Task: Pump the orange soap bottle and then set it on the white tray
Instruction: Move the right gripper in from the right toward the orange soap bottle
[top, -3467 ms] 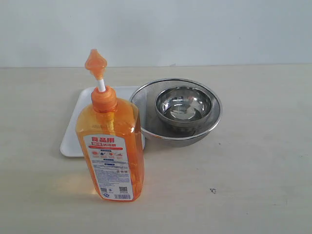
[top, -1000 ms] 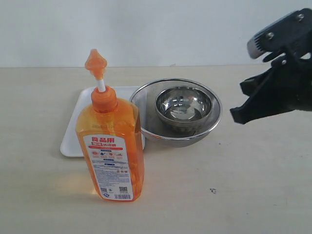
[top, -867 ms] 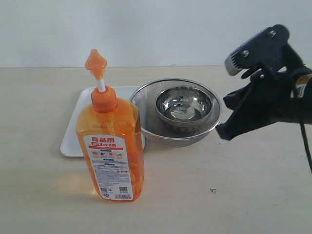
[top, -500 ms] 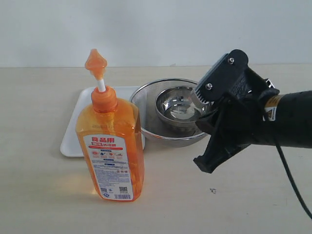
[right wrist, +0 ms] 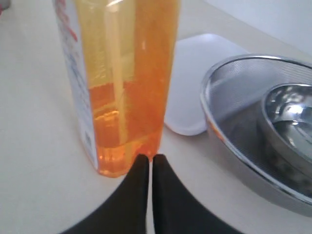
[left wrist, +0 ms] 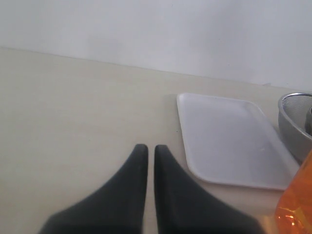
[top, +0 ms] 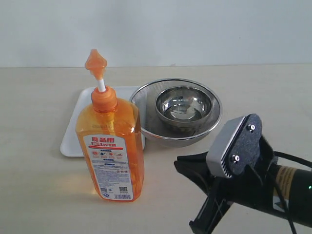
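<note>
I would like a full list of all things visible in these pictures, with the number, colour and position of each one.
soap bottle: one, orange with a white-and-red label, upright on the table in front of the tray
tray: one, white, flat on the table behind the bottle, nothing on it
mesh strainer: one, silver, beside the tray, with its rim over the tray's edge
bowl: one, shiny steel, inside the strainer
table: one, pale beige, under everything
wall: white, behind the table
right gripper: one, black, shut, low over the table, close to the bottle's base
left gripper: one, black, shut, above bare table beside the tray
</note>
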Tool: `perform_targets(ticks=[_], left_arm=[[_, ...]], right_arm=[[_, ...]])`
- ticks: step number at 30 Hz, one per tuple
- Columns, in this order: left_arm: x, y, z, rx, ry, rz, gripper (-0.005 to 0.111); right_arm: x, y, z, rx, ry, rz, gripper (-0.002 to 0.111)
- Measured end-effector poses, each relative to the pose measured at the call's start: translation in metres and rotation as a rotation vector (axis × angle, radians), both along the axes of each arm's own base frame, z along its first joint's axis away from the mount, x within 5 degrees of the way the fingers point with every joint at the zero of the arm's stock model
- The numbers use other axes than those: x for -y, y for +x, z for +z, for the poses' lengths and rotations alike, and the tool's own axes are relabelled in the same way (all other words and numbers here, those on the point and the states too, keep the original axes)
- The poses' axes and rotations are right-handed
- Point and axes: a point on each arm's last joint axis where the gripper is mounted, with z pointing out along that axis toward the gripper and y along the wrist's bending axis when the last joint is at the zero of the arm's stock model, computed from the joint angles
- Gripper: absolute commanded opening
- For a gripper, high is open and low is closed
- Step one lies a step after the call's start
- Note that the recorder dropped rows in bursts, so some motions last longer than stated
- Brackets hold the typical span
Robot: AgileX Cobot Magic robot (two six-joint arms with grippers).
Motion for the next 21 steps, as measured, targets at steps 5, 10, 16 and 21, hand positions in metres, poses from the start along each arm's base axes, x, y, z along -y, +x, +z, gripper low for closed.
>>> perform_targets(ticks=[5, 10, 16, 21], left_arm=[[0.000, 0.000, 0.000, 0.000, 0.000, 0.000, 0.005], [0.000, 0.000, 0.000, 0.000, 0.000, 0.000, 0.005], [0.000, 0.000, 0.000, 0.000, 0.000, 0.000, 0.005], [0.000, 0.000, 0.000, 0.000, 0.000, 0.000, 0.005]], right_arm=[[-0.010, 0.005, -0.031, -0.049, -0.068, 0.076, 0.000], [-0.021, 0.017, -0.035, -0.027, -0.058, 0.091, 0.000], [-0.032, 0.031, -0.024, 0.029, -0.013, 0.091, 0.000], [-0.034, 0.034, -0.021, 0.040, 0.004, 0.079, 0.000]])
